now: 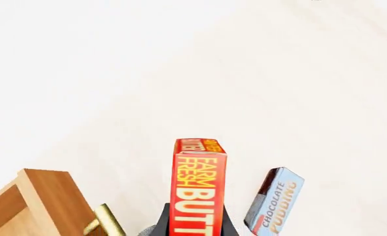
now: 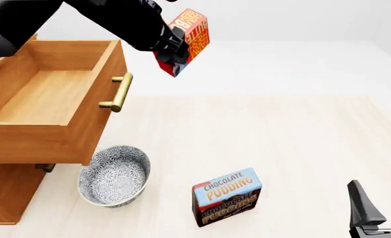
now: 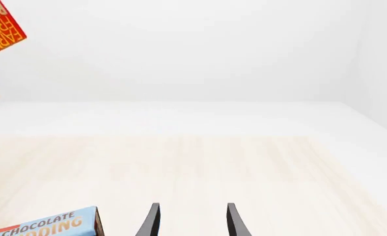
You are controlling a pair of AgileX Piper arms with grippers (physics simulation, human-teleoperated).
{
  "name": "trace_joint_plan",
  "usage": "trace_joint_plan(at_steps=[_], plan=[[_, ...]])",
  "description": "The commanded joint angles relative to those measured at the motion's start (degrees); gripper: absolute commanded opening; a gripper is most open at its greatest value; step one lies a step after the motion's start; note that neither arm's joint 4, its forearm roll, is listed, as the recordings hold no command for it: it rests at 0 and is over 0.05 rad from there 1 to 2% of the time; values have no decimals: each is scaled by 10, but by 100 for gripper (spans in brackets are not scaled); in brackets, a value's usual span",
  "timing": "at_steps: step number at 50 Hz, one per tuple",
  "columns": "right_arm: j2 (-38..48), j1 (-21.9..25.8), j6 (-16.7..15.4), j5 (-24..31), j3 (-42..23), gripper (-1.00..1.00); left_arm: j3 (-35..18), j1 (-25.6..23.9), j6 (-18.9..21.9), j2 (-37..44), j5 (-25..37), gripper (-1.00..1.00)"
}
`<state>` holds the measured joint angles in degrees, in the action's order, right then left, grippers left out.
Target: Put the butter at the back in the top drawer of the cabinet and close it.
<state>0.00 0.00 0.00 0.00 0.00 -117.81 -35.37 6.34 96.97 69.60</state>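
Butter (image 2: 191,35) clamped in left gripper (image 2: 175,49) — airborne.

Cabinet (image 2: 10,193) at table (image 2: 282,134) left edge, top drawer (image 2: 50,109) pulled out over the bowl (image 2: 114,175). Pudding box (image 2: 226,196) right of bowl. Butter (image 2: 185,39) in left gripper (image 2: 175,52), airborne, right of drawer. Right gripper (image 2: 381,198) near right corner.

Red butter (image 2: 192,34), blue-grey patterned bowl (image 2: 114,176)

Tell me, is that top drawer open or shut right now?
Open. The top drawer is pulled well out of the cabinet, its bare wooden inside showing.
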Motion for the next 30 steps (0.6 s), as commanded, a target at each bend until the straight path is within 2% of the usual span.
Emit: trace_joint_plan(at_steps=[1,8,30], plan=[[0,0,0,0,0,100,54,51,26,-57,-13,-100],[0,0,0,0,0,100,87,94,40,-93,-13,-100],[0,0,0,0,0,100,104,136,42,-125,-11,-100]])
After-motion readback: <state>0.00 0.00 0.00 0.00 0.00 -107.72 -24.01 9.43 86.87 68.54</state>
